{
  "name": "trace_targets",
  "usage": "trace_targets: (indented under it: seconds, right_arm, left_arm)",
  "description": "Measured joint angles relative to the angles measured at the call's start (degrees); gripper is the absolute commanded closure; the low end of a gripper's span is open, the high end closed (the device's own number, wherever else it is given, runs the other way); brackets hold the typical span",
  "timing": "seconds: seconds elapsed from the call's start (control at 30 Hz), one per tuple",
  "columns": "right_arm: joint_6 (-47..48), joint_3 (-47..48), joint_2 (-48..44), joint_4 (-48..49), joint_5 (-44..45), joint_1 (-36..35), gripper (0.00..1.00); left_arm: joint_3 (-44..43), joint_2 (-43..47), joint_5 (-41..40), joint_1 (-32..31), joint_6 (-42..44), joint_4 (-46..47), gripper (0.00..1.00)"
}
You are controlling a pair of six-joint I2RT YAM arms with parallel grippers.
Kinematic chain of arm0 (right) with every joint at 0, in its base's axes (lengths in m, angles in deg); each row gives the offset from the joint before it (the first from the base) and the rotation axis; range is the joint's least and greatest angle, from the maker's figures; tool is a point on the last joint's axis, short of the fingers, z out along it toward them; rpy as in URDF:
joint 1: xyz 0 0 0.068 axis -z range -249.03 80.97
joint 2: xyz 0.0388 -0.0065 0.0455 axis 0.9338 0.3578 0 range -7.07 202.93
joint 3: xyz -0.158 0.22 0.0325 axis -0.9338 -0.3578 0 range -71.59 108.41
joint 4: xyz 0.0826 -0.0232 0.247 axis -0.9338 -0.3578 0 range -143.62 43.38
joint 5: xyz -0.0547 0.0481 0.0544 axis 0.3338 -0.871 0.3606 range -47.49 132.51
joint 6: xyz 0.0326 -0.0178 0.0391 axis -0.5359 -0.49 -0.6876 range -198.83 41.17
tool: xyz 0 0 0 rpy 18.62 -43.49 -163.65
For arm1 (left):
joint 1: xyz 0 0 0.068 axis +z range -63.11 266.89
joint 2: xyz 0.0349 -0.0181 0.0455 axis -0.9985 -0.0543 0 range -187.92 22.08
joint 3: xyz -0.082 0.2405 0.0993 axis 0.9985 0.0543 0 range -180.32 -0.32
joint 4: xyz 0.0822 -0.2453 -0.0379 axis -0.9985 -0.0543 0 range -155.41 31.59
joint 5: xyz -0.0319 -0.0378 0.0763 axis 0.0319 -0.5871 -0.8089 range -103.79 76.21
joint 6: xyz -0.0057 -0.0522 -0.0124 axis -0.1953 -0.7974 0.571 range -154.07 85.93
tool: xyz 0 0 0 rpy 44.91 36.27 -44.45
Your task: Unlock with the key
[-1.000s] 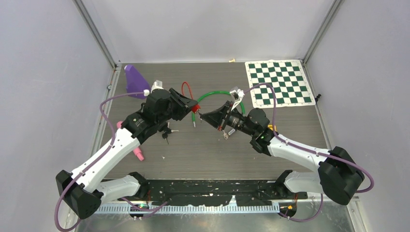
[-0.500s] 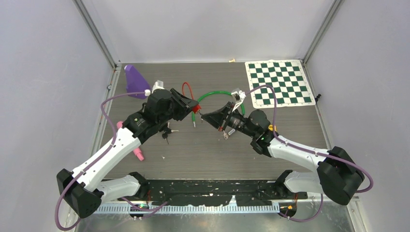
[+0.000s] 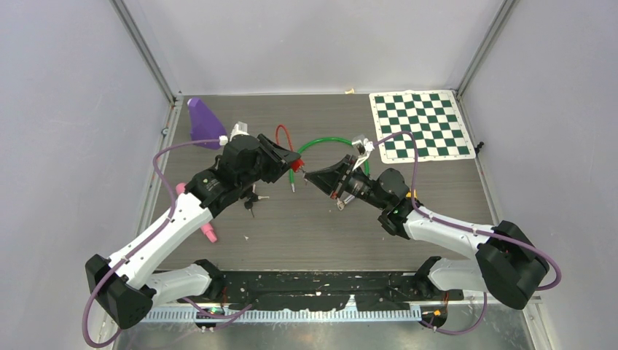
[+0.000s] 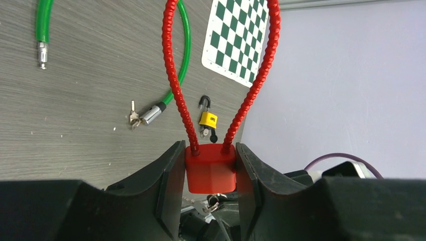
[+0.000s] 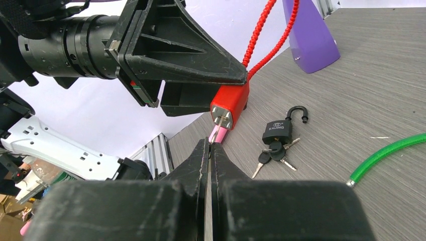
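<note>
A red padlock (image 3: 294, 165) (image 4: 211, 170) with a red cable shackle hangs above the table, and my left gripper (image 3: 289, 159) (image 4: 210, 146) is shut on its body from both sides. My right gripper (image 3: 307, 175) (image 5: 210, 144) faces it from the right, shut on a small silver key (image 4: 213, 202) (image 5: 215, 138). The key's tip sits at the keyhole on the lock's bottom face (image 5: 222, 119). How deep it sits I cannot tell. A spare key dangles below the lock in the top view.
A black padlock with keys (image 3: 251, 198) (image 5: 277, 131) lies under the left arm. A green cable lock (image 3: 321, 144) (image 4: 183, 60), a yellow padlock (image 4: 208, 119), a purple cone (image 3: 204, 120), a pink object (image 3: 208, 232) and a checkered mat (image 3: 421, 124) are also on the table.
The right wrist has turned and shifted slightly while its fingertips stay at the lock. The left arm and the red padlock have not moved.
</note>
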Motion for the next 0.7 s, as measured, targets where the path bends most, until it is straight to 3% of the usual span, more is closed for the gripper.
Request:
trace_targets:
  seconds: [0.7]
  right_arm:
    - [-0.68, -0.04, 1.57, 1.86, -0.96, 0.00, 0.95]
  left_arm:
    - [0.00, 0.00, -0.07, -0.11, -0.07, -0.20, 1.00]
